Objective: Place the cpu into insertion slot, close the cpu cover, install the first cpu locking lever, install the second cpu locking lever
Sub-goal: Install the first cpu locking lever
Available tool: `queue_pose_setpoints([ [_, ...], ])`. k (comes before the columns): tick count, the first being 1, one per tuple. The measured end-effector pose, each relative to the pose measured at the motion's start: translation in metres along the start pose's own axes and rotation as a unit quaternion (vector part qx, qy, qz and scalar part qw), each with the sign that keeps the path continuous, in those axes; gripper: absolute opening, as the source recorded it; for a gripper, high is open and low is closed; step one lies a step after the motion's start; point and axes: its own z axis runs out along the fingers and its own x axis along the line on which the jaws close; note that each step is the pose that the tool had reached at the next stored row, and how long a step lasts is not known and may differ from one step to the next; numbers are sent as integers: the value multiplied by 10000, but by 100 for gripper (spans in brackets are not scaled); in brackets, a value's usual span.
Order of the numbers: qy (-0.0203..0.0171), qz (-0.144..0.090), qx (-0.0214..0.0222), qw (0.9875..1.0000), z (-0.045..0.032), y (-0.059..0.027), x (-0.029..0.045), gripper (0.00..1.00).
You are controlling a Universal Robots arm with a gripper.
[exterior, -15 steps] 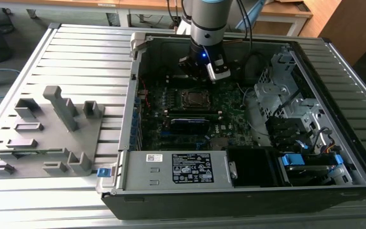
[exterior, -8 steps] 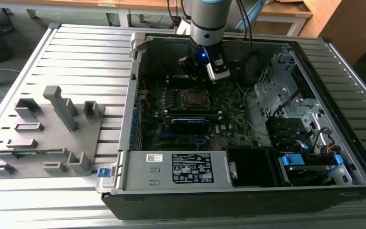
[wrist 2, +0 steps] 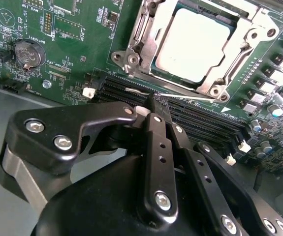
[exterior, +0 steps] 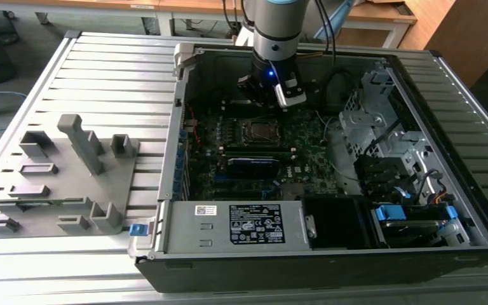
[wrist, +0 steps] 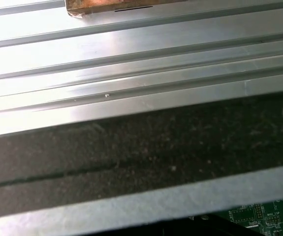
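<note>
Inside the open computer case, the cpu lies flat in the insertion slot, its pale silver top facing up. The cpu cover, a silvery frame, lies down around the chip, which shows through its window. A thin silvery locking lever runs along the socket's edge beside the memory slots. My gripper is shut, its black fingers pressed together, tips right at that lever's end; whether they touch it I cannot tell. In the exterior view the gripper hangs just behind the socket.
Long black memory slots lie between the gripper and the socket. A coin battery sits on the green board. A white-labelled power supply fills the case front, a drive cage the exterior view's right. A grey fixture stands on the ribbed table.
</note>
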Motion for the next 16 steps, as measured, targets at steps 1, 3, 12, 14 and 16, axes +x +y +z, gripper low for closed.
queue_pose_setpoints([
  [1, 0, 0, -1, 10000, 3, 0, 0, 10],
  [3, 0, 0, -2, 10000, 12, -2, 0, 10],
  [12, -6, 0, -2, 10000, 79, -14, 3, 10],
  [14, -8, 0, -2, 10000, 87, -16, 3, 10],
  [16, -8, 0, -2, 10000, 93, -21, 3, 10],
])
